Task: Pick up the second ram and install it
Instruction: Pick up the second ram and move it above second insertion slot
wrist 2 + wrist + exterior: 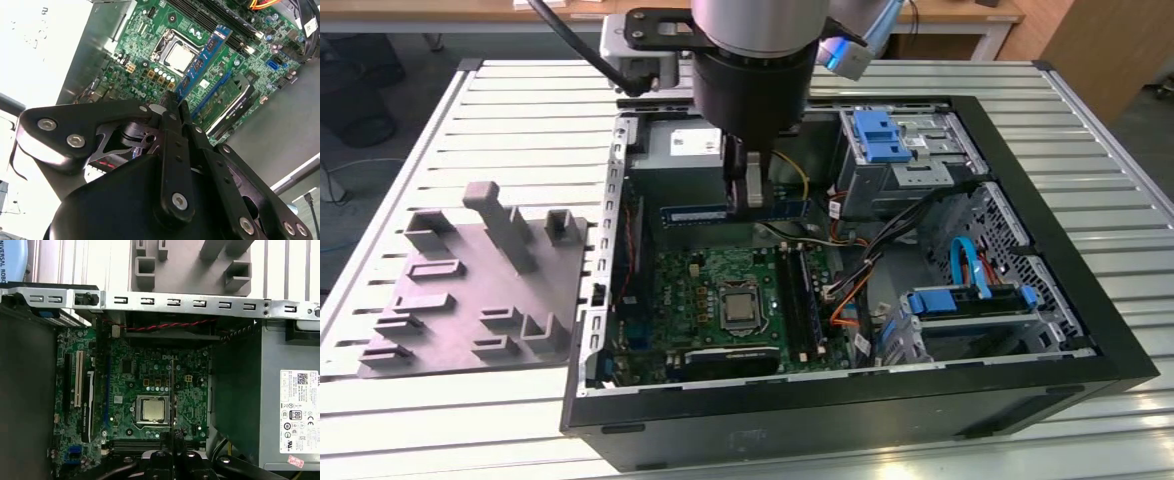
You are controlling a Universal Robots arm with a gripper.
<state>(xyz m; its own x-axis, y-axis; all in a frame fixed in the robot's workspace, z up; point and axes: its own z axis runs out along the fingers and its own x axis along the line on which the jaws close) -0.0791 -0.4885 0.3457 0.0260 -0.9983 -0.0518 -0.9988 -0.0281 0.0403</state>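
The second ram point(720, 212) is a long narrow blue-green stick that hangs level above the back part of the open computer case. My gripper point(750, 195) is shut on its middle, pointing straight down. In the second wrist view the stick point(202, 60) runs out from between the black fingers point(172, 112) over the green motherboard point(145, 65). In the first wrist view the ram point(172, 400) appears edge-on as a thin line beside the CPU socket point(152, 409). The long black memory slots point(803, 290) lie below, on the exterior view's right of the CPU socket point(738, 308).
A grey fixture tray point(467, 290) with upright holders lies on the slatted table at the exterior view's left. Inside the case are the power supply point(680, 145), blue drive brackets point(881, 135), orange and blue cables point(847, 295) and an expansion card point(225, 100).
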